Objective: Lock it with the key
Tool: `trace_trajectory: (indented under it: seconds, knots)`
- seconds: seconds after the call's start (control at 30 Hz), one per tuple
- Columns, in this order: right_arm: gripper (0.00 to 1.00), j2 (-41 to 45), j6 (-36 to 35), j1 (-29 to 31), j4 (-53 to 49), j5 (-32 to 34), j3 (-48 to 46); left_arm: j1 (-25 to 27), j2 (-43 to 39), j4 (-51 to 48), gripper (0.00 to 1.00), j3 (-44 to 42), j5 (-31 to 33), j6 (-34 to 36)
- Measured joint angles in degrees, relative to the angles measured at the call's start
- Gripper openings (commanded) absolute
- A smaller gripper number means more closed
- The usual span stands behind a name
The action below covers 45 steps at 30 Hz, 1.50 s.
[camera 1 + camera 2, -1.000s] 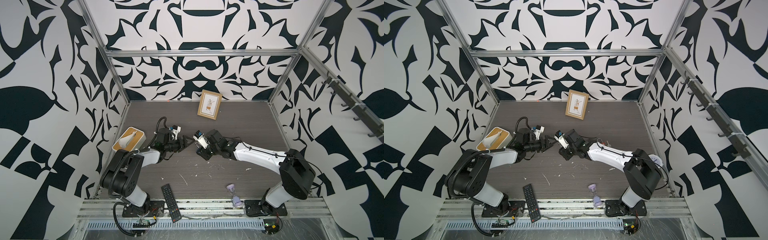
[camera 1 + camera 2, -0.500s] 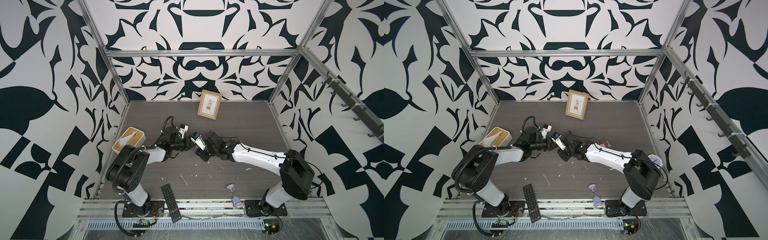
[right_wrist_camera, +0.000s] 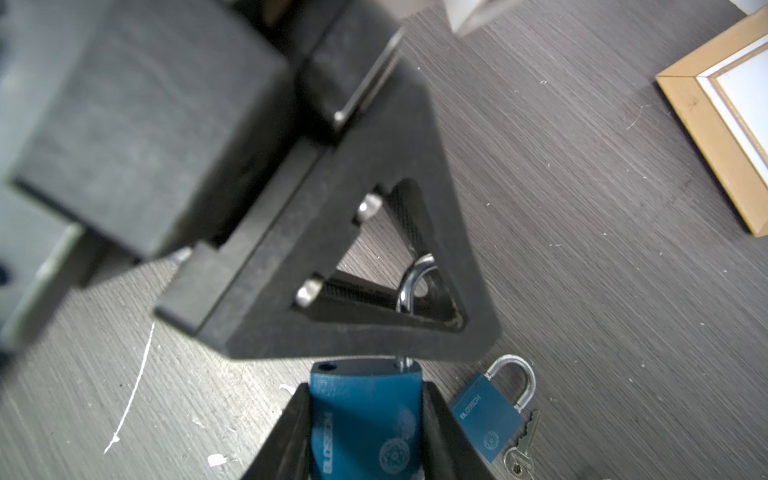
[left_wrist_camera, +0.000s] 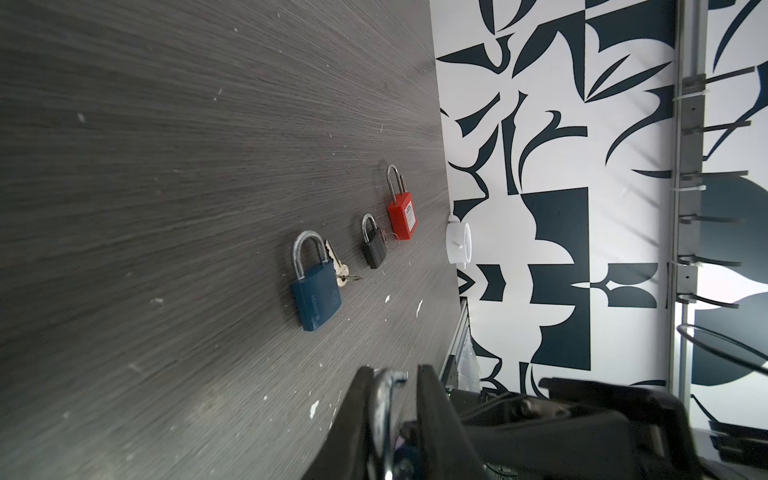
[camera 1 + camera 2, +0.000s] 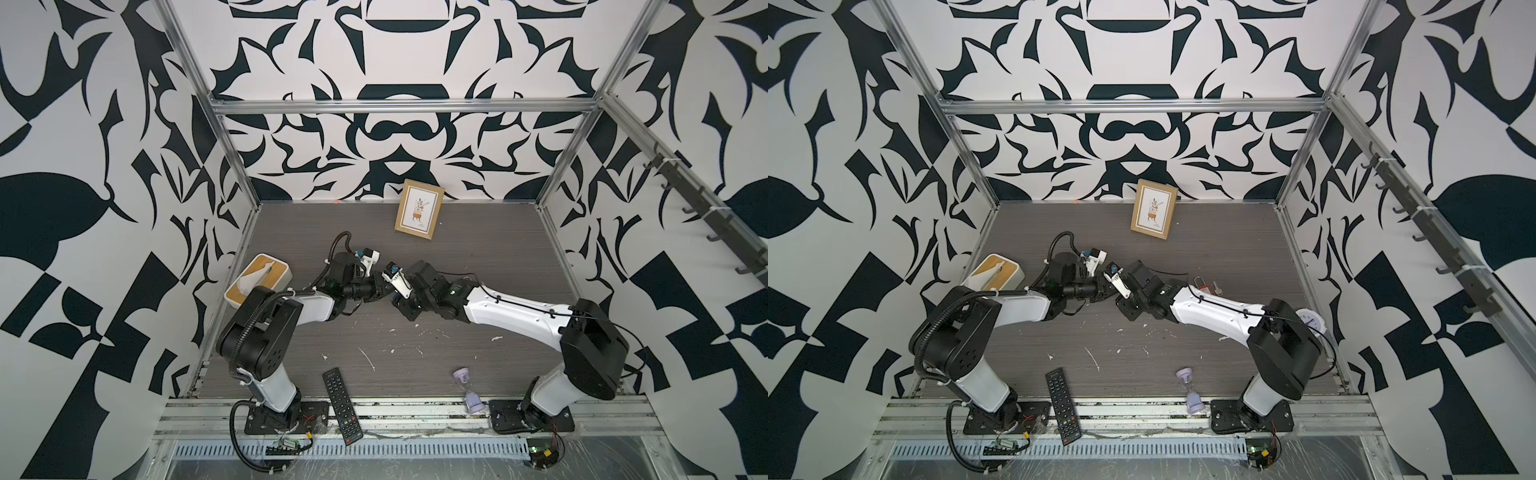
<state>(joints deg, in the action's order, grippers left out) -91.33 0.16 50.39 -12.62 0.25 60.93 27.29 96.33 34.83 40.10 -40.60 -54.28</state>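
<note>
With right fingers (image 3: 286, 440) clamped on blue padlock (image 3: 365, 419) over bench (image 5: 498, 241), 6 o'clock from picture frame (image 5: 419, 214), brace body steady. Press shackle (image 3: 409, 282), straddled by left fingers (image 3: 270, 332) (grip not discernible), straight into body.

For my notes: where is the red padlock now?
In a top view the red padlock lies on the table at the right, just behind the right arm; the left wrist view shows the black padlock beside it.
</note>
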Motion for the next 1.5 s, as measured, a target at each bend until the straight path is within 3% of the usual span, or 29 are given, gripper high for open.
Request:
trace_trajectory:
  seconds: [0.3, 0.37, 0.4, 0.53, 0.6, 0.77, 0.97, 1.07, 1.37, 1.5]
  knots:
    - [0.0, 0.13, -0.13, -0.04, 0.0, 0.7, 0.0, 0.07, 0.17, 0.46, 0.0, 0.92, -0.79, -0.33]
    - [0.0, 0.13, -0.15, -0.04, 0.24, 0.92, 0.0, 0.07, 0.17, 0.48, 0.0, 0.92, -0.83, -0.37]
    - [0.04, 0.13, -0.15, -0.04, 0.33, 0.98, 0.0, 0.07, 0.17, 0.57, 0.0, 0.92, -0.79, -0.42]
    - [0.56, 0.15, 0.0, -0.04, 1.6, 2.45, -0.26, 0.07, 0.04, 1.66, 0.0, 0.72, 0.44, -2.16]
    - [0.7, 0.59, -0.07, -0.04, 2.95, 3.91, -0.68, 0.07, -0.96, 1.31, 0.0, -0.02, 2.64, -3.61]
    - [0.71, 6.71, 1.51, -0.87, 6.58, 4.0, -3.37, 0.11, -7.02, -1.42, 0.0, -3.06, 8.98, -7.96]
    - [0.68, 15.37, 8.81, -6.51, 10.38, -2.23, -6.03, 0.44, -19.47, -5.44, 0.0, -4.33, 17.77, -13.84]
    - [0.62, 18.05, 9.94, -8.17, 12.13, -4.22, -7.65, 0.48, -23.26, -10.23, 0.0, -3.61, 20.76, -16.09]
    - [0.57, 22.18, 3.02, -7.56, 28.96, -7.28, -21.94, 0.74, -31.76, -18.05, 0.0, -4.26, 26.47, -25.27]
    - [0.56, 20.68, 1.42, -7.61, 34.64, -12.09, -22.45, 0.76, -35.08, -19.06, 0.0, -4.39, 26.88, -27.23]
